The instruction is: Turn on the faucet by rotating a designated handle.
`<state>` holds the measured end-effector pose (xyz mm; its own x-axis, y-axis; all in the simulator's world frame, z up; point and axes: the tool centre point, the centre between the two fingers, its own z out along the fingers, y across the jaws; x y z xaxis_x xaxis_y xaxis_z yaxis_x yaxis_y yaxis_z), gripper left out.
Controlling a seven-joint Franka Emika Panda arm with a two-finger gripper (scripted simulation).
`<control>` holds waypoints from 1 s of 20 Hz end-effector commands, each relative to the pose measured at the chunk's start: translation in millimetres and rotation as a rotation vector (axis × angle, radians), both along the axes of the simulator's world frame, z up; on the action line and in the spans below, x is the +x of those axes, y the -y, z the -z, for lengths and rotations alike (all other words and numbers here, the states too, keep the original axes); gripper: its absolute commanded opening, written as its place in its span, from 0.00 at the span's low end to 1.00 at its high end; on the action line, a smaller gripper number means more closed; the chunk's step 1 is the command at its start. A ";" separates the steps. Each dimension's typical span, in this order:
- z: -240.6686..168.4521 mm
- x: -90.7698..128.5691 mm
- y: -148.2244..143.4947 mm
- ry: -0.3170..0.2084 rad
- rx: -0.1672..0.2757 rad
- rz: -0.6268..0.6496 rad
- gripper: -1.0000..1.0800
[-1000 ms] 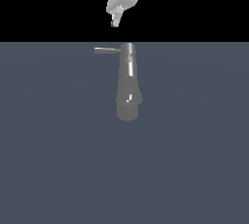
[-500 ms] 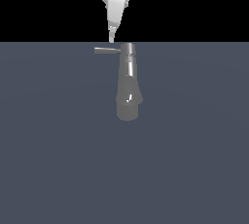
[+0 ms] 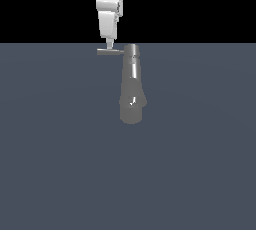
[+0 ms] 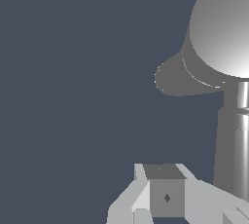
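One thin grey metal rod handle (image 3: 110, 51) is jutting from the shiny grey faucet (image 3: 132, 86): rigid, slick, best pushed near its free tip; white gripper (image 3: 108, 44) is hovering there, fingers seemingly together.

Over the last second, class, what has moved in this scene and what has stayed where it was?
The end effector came down and shifted toward the exterior view's left, from above the faucet to just over the handle, its tip now at the rod. Whether it grips the handle cannot be told. The faucet and handle have not visibly moved; the handle points toward the exterior view's left as before.
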<state>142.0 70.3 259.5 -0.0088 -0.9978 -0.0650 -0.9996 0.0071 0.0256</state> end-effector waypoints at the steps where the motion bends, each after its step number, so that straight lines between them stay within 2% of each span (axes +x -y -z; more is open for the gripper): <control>1: 4.0 4.4 -3.6 0.006 -0.016 0.018 0.00; 10: 7.7 8.3 -7.5 0.011 -0.029 0.032 0.00; 16: 21.6 -0.4 -18.7 -0.028 -0.056 0.008 0.00; 20: 24.8 -2.1 -21.3 -0.036 -0.062 0.004 0.00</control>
<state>140.3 91.6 235.2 -0.0140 -0.9999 -0.0048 -0.9981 0.0137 0.0593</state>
